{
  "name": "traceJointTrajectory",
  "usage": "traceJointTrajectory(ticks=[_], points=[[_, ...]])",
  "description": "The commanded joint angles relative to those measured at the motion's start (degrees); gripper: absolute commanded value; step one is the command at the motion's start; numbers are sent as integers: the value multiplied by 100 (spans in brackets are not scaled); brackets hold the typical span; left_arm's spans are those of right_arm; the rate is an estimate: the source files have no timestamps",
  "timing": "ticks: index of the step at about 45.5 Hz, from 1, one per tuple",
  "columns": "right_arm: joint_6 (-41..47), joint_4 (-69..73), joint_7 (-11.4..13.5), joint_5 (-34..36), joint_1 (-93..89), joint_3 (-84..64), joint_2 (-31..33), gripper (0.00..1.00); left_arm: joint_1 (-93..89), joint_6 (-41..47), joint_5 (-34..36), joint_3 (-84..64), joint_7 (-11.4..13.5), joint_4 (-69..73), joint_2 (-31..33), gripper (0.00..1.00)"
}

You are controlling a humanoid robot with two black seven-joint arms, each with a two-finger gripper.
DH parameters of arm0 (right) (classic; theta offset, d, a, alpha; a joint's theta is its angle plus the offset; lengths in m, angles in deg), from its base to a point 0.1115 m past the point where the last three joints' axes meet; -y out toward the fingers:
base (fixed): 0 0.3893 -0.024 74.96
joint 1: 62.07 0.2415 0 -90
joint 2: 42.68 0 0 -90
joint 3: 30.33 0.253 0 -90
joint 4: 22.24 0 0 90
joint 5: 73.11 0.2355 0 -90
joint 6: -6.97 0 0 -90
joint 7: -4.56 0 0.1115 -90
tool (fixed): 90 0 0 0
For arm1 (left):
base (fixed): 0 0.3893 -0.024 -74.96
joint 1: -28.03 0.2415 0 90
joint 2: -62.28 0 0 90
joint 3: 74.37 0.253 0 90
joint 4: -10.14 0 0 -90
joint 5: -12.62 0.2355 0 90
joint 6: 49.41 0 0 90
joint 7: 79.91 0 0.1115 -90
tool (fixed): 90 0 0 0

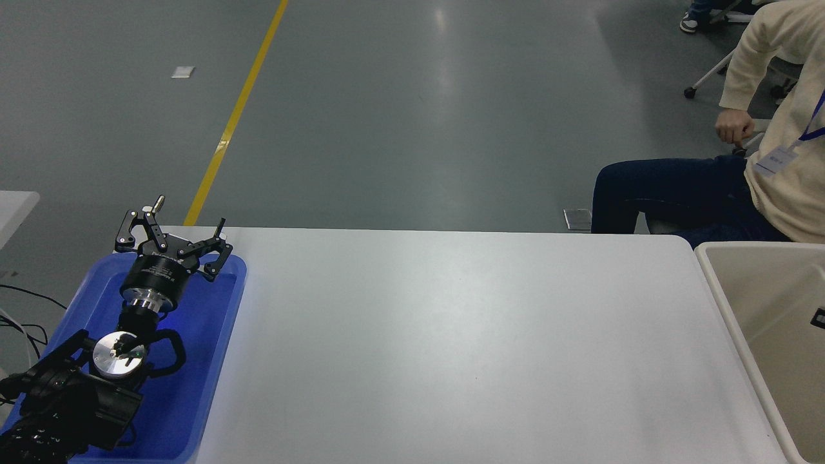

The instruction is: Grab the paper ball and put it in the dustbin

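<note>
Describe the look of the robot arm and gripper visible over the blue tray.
The left arm is matte black with chunky ribbed housings. A shiny silver disc caps one joint and a silver ring circles the black cylindrical wrist. The left gripper has skeletal black linkage fingers with small silver screws. Thin black cables trail beside the arm.

dustbin [712,283] cut off, right gripper [818,318] barely visible

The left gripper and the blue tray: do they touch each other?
Cannot tell. In the head view the left gripper overlaps the blue tray at its far end; its height above is unclear.
</note>
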Motion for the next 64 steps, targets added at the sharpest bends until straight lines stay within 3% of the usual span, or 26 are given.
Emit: traceJointTrajectory(ticks=[1,19,21,31,44,64], points=[[-483,-6,-1,13,-44,492,-59,91,-4,0,0,0,-1,0,0,100],[-492,38,-19,13,-158,1327,-33,94,-4,0,0,0,-1,0,0,100],[-492,55,-19,22,-149,1546,-33,98,-4,0,0,0,-1,0,0,100],[-483,169,-63,22,-96,3461,90,99,5,0,0,0,-1,0,0,100],[-404,1926,-54,4,-131,6705,1004,100,5,0,0,0,-1,0,0,100],[0,3764,-89,83,-852,9034,917,100,5,0,0,0,-1,0,0,100]])
